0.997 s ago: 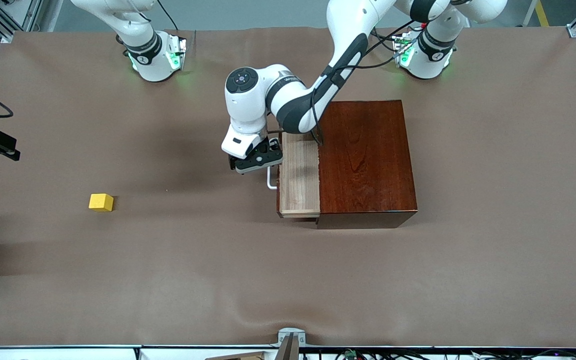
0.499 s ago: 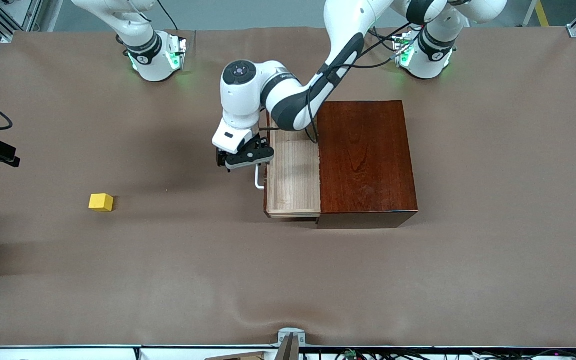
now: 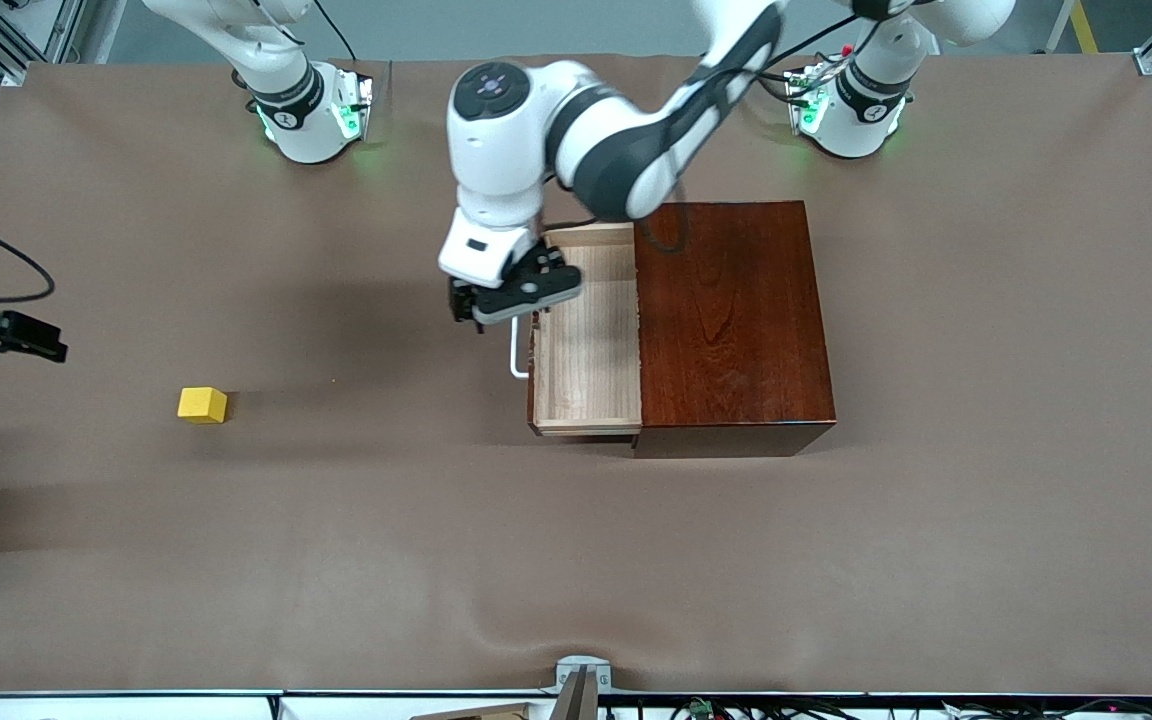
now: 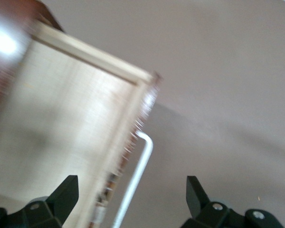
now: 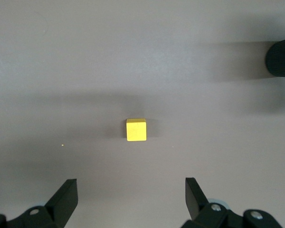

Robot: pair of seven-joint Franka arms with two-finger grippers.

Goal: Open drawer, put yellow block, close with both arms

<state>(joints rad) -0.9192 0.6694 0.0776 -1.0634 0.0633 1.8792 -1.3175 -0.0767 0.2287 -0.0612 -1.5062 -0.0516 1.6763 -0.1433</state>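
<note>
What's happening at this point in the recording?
The drawer stands pulled out of the wooden box, and nothing lies in it. The left gripper, open, hangs above the drawer's white handle without holding it. The yellow block lies untouched on the table toward the right arm's end. The right gripper is open over the table with the block in its wrist view, not yet grasped.

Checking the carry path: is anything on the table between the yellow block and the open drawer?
Nothing: the front view shows only bare brown table cover between the yellow block and the drawer. The left gripper, open, is over the drawer's handle.
</note>
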